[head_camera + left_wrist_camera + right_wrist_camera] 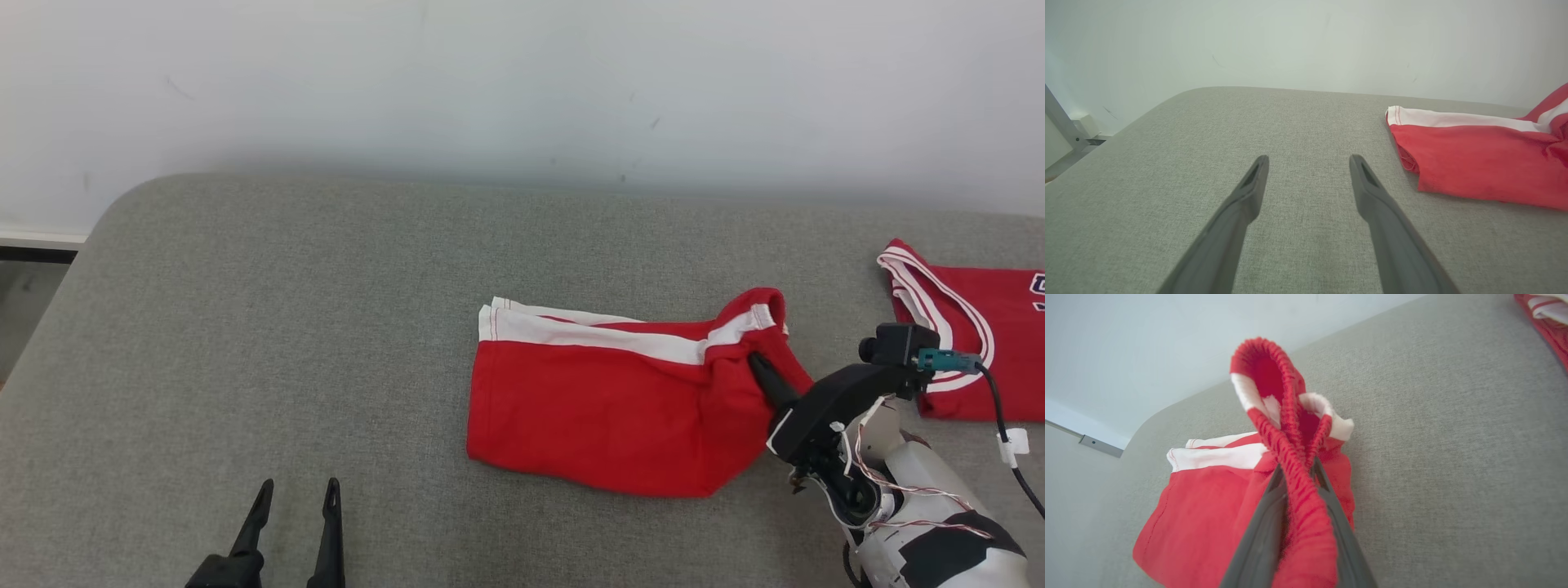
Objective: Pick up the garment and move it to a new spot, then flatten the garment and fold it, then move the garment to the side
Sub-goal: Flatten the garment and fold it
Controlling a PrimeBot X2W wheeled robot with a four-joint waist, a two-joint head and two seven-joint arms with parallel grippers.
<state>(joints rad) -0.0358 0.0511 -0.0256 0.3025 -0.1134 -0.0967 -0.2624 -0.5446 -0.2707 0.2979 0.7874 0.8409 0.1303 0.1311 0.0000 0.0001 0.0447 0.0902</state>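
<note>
At the lower left my left hand [299, 486] hovered just over the grey padded bench [245, 327] with its fingers spread wide and nothing between them; its own wrist view showed the left hand [1308, 159] pointing at bare fabric, with the red shorts [1474, 171] off to one side and well apart from it. Near the middle of the bench lay those red shorts [604, 400], mostly flat, with the white-banded leg hems stacked at their left end and the waistband end bunched and lifted at the right. There my right hand [755, 359] was clamped on the elastic waistband. In the right wrist view the right hand [1298, 469] had a dark finger on each side of the gathered band, and the rest of the shorts [1200, 514] trailed down onto the bench. At the far right edge a second red garment with white trim [963, 343] lay apart from the shorts. I judged this to be the grasp that folds the waistband end over toward the leg hems. The stacked hems hinted that the fold was still under way, with the move to the side yet to come, though I could not be sure. Next I would need to bring the waistband end left over the rest of the shorts on the bench, then let go so that the layers did not slide or drag.
</note>
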